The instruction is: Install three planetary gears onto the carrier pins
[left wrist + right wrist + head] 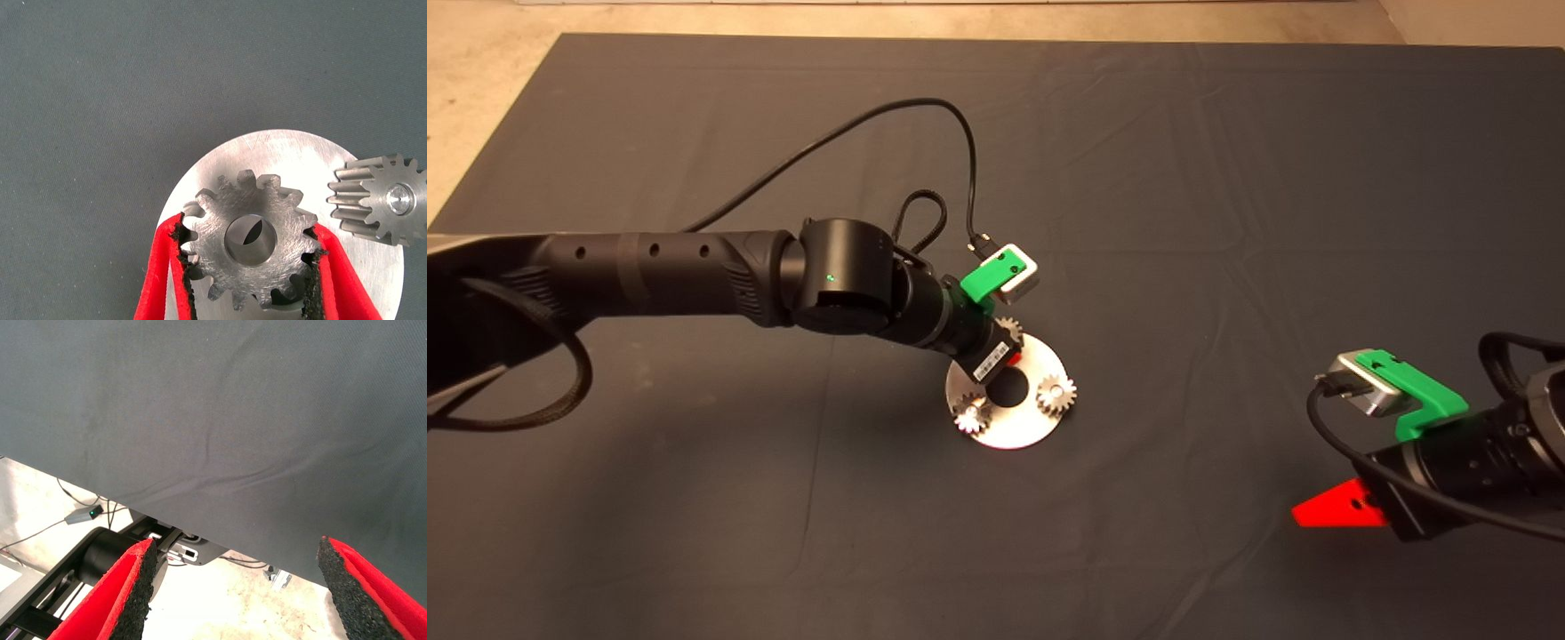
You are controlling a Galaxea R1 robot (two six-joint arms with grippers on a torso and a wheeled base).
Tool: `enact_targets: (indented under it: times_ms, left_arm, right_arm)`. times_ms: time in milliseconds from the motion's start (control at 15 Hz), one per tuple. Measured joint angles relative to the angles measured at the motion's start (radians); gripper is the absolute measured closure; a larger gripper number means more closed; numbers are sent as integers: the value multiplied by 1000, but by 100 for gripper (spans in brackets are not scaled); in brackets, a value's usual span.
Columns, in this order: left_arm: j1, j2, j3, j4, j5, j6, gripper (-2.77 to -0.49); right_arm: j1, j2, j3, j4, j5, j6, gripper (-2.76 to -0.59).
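The left gripper hangs over the disc near the middle of the surface, its jaws pinching one planetary gear by the teeth on two opposite sides. In the left wrist view that gear sits flat over the disc's plate; something shows through its centre hole, but whether it is a pin I cannot tell. A second gear is seated on a carrier pin just beside it – the pin's tip shows in the bore. From the head view a third gear lies at the disc's rim on the side toward the near edge. The right gripper waits off at the near right corner of the surface, jaws spread wide and holding nothing – only mat and floor beyond it
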Motion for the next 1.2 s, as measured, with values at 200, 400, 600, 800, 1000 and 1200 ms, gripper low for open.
enact_targets:
  times_ms: [200, 400, 600, 800, 1000, 1200]
  left_arm:
    - [5, 0, -1, 15, -10, 0, -60]
    - [5, 0, -2, 15, -10, 4, -60]
    - [5, -1, -3, 15, -10, 13, -60]
    - [5, -4, -3, 15, -11, 29, -60]
    - [5, -17, -3, 15, -13, 37, -60]
    - [4, -29, -4, 18, -9, 43, -60]
  right_arm:
    - [0, 0, 0, 0, 0, 0, -178]
    - [0, 0, 0, 0, 0, 0, -178]
    - [0, 0, 0, 0, 0, 0, -178]
    - [0, 0, 0, 0, 0, 0, -178]
    - [0, 0, 0, 0, 1, 0, -178]
    - [0, 0, 0, 0, 1, 0, -178]
